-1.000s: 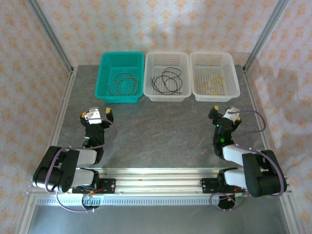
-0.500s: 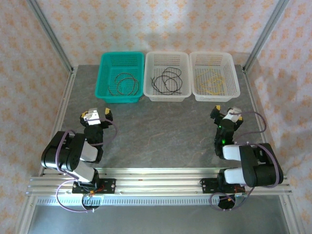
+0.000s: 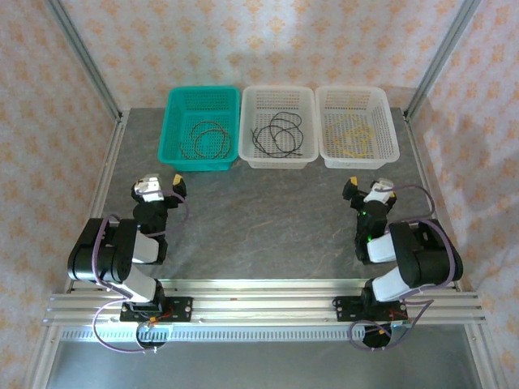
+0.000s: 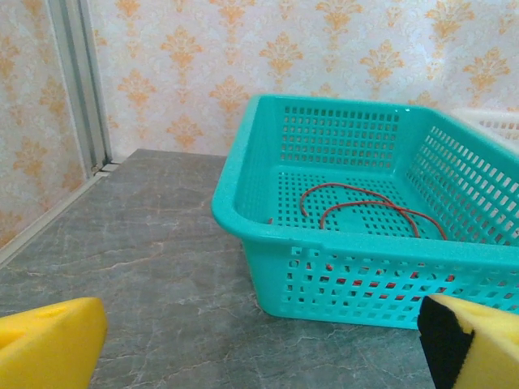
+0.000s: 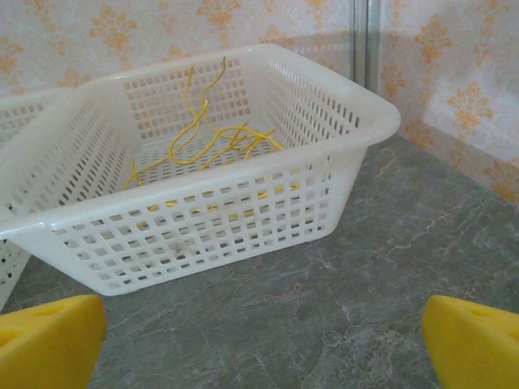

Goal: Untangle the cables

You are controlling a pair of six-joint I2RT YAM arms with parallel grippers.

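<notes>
Facing orange-patterned walls (image 3: 268, 40) on three sides and looking down on a grey stone-look table (image 3: 268, 223). Rising at the far corners: metal posts (image 3: 85, 58). Running along the near edge: a metal rail (image 3: 259, 293), carrying both bases. Crouching low over the near half of the table, bent double and well apart: left arm (image 3: 105, 259) at left, right arm (image 3: 422, 259) at right. Standing in a row along the far edge, side by side: teal basket (image 3: 200, 164) at left, white middle basket (image 3: 276, 160), white right basket (image 3: 361, 160). Pointing toward the baskets from well short of them: left gripper (image 4: 259, 344) in front of the teal basket, right gripper (image 5: 259, 340) in front of the right basket. Showing jaws spread wide on both, with yellow pads (image 4: 49, 340) sitting at opposite lower corners of each wrist view and bare table lying between them; gripping nothing. Lying in loose loops on the floor of the teal basket: red cable (image 4: 357, 203). Lying in overlapping coils in the middle basket: black cable (image 3: 280, 134). Lying in the right basket, with one end rising toward the far wall: yellow cable (image 5: 215, 142). Sitting one colour to a basket, with no cable touching another.
</notes>
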